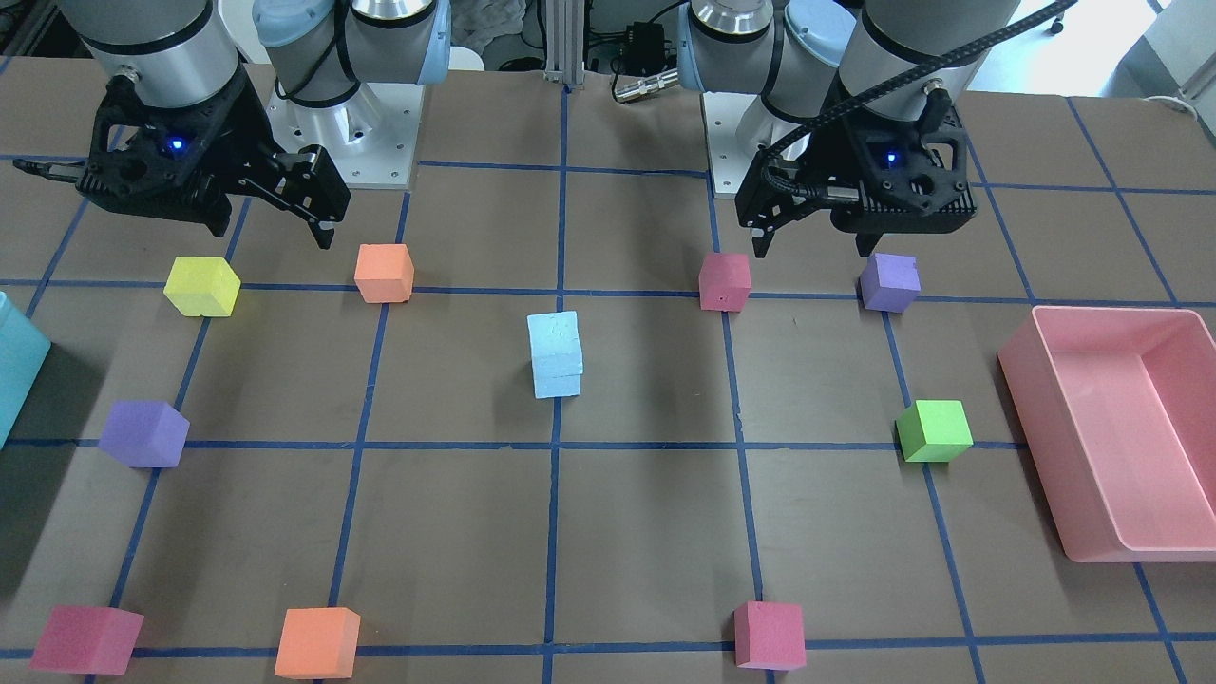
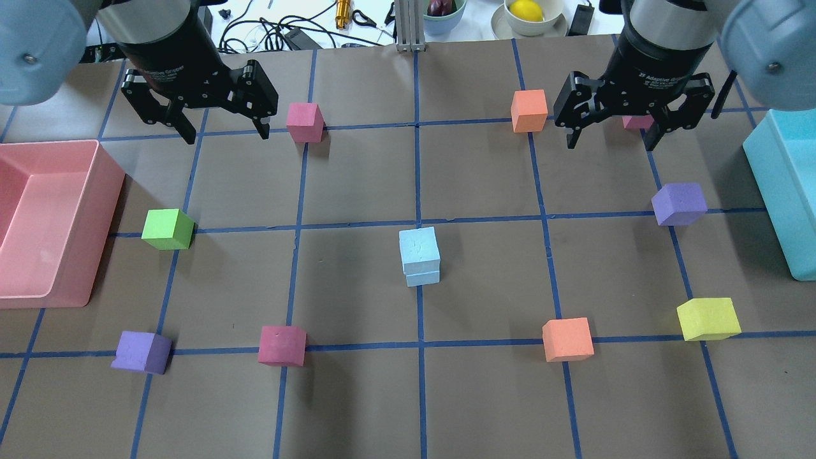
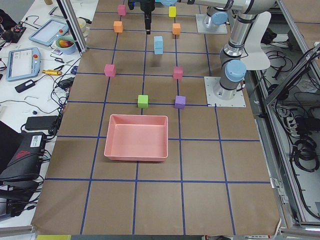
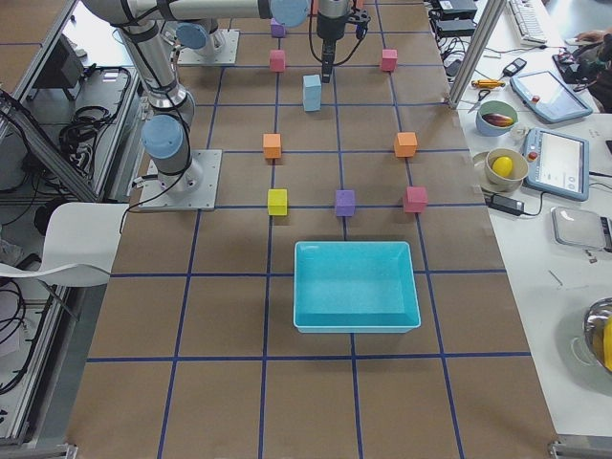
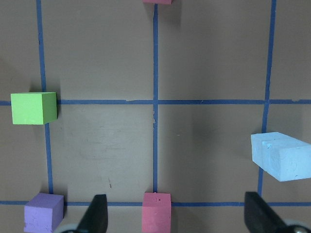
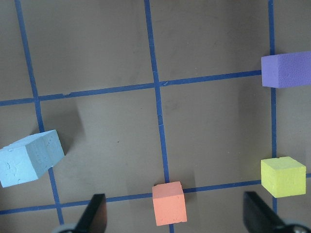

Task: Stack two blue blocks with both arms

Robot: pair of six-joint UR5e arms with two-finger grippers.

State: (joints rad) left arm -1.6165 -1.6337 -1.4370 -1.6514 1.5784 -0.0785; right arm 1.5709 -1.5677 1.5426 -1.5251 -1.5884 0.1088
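The two pale blue blocks stand stacked at the table's centre, the upper blue block [image 2: 419,250] resting on the lower blue block [image 2: 422,278] and slightly offset from it. The stack also shows in the front view [image 1: 556,344], the left wrist view [image 5: 282,156] and the right wrist view [image 6: 30,158]. My left gripper [image 2: 226,135] is open and empty, raised, well to the far left of the stack. My right gripper [image 2: 610,144] is open and empty, raised, to the far right of it. Each wrist view shows spread fingers [image 5: 97,213] [image 6: 95,213] with nothing between them.
A pink bin [image 2: 44,217] sits at the left edge and a teal bin [image 2: 784,191] at the right. Coloured cubes ring the stack: one green [image 2: 167,229], two purple [image 2: 679,203], one yellow [image 2: 707,318], two orange [image 2: 567,339] and three pink [image 2: 281,345].
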